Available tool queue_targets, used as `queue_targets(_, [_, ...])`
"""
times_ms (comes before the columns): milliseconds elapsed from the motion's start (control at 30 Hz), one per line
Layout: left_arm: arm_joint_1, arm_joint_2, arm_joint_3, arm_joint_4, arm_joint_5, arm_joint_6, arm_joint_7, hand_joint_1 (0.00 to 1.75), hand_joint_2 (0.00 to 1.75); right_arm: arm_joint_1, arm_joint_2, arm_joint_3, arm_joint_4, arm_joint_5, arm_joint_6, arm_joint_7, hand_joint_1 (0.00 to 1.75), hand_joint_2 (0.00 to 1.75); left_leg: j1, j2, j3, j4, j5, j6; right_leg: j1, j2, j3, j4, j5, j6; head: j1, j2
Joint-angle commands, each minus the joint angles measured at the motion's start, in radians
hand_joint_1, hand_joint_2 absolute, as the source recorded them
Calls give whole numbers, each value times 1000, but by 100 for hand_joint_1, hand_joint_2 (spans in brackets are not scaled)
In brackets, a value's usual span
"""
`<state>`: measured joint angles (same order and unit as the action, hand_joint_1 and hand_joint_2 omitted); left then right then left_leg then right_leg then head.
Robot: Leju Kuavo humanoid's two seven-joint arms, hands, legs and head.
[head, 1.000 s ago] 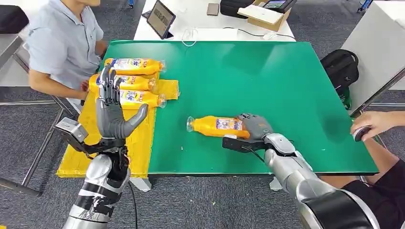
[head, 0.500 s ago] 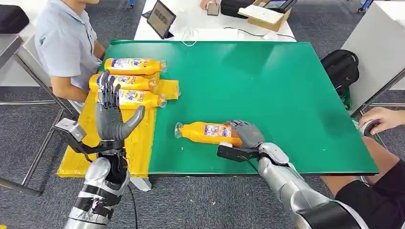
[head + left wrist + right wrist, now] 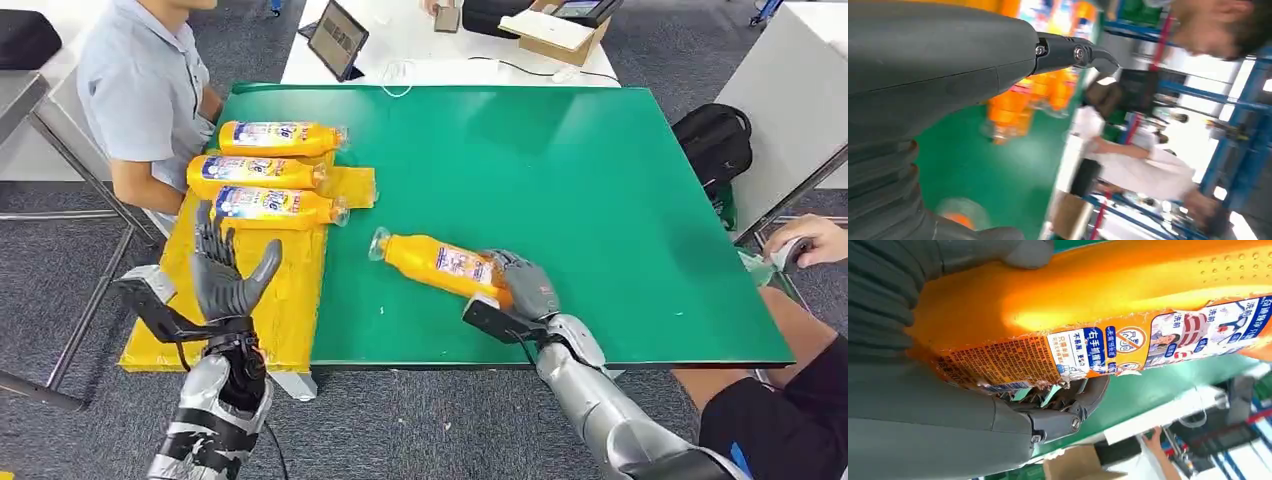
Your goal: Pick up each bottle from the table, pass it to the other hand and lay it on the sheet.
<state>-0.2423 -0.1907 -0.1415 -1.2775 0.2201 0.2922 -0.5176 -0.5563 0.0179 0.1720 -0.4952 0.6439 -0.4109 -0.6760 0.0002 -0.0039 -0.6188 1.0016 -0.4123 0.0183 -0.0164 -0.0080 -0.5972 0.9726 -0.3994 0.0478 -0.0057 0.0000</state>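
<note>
My right hand grips the base of an orange bottle near the front of the green table; the bottle's clear cap end points to the left and is raised. Up close in the right wrist view, the bottle with its blue and white label lies in my fingers. Three more orange bottles lie side by side on the yellow sheet at the table's left edge. My left hand stands upright over the sheet's near part, fingers apart, holding nothing; its thumb shows in the left wrist view.
A person in a grey shirt sits at the table's far left corner, close to the sheet. Another person's hand is beyond the right edge. A tablet and boxes lie on a white table behind. A black bag stands on the floor at right.
My right hand has lifted the bottle a little and tilted it, cap end raised. My left hand has dropped lower and nearer, off the row of bottles.
</note>
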Motion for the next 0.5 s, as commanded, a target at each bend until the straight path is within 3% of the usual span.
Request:
queue_targets(33, [28, 11, -21, 105, 1, -37, 6, 0, 175, 54, -12, -12, -171, -111, -13, -22, 175, 175, 0, 0, 4, -1, -1, -1, 0, 1, 3, -1, -1, -2, 0, 0])
queue_targets(200, [59, 46, -98, 80, 6, -251, -1, 0, 175, 89, -36, 76, -307, -219, -34, -22, 175, 175, 0, 1, 4, 0, -2, -1, 0, 1, 3, 0, -2, -2, 0, 0])
queue_targets(500, [54, 64, -225, 91, -136, -356, -24, 0, 175, 122, -25, 154, -445, -307, -28, -22, 175, 175, 1, 1, 3, 0, -2, -1, 1, 1, 2, 1, -2, -2, 0, 0])
